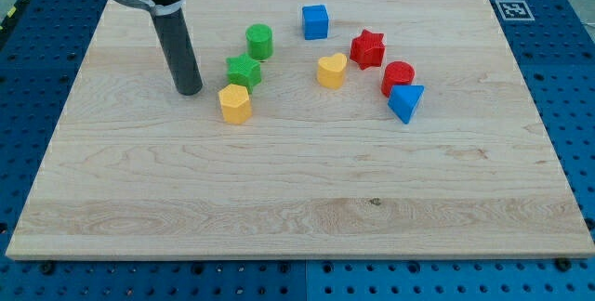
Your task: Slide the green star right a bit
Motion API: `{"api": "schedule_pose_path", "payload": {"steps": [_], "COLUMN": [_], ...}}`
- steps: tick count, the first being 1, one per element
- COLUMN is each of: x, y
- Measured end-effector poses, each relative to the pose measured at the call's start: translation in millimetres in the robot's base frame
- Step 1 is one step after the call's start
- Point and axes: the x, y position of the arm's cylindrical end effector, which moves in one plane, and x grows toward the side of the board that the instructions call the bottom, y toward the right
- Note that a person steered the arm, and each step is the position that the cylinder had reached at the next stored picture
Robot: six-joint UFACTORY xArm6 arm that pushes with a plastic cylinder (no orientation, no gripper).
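The bench (297,199) is pale wood with fine grain lines running side to side and one small dark knot. The rod is dark grey to black down to my tip (190,91). The star (244,71) and the cylinder (259,41) are green. A hexagonal block (235,103) and a heart (331,71) are yellow. Another star (368,48) and another cylinder (398,76) are red. A cube (315,21) and a triangular block (405,102) are blue. Beyond the bench edges lies a blue surface (558,78) dotted with dark holes, and the bench's top right corner bears a black-and-white square marker (513,9).
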Motion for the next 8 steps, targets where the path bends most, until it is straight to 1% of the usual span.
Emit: {"api": "schedule_pose_path", "payload": {"steps": [1, 2, 3, 5, 7, 8], "x": [-12, -34, -38, -19, -19, -19], "y": [0, 0, 0, 26, 58, 58]}}
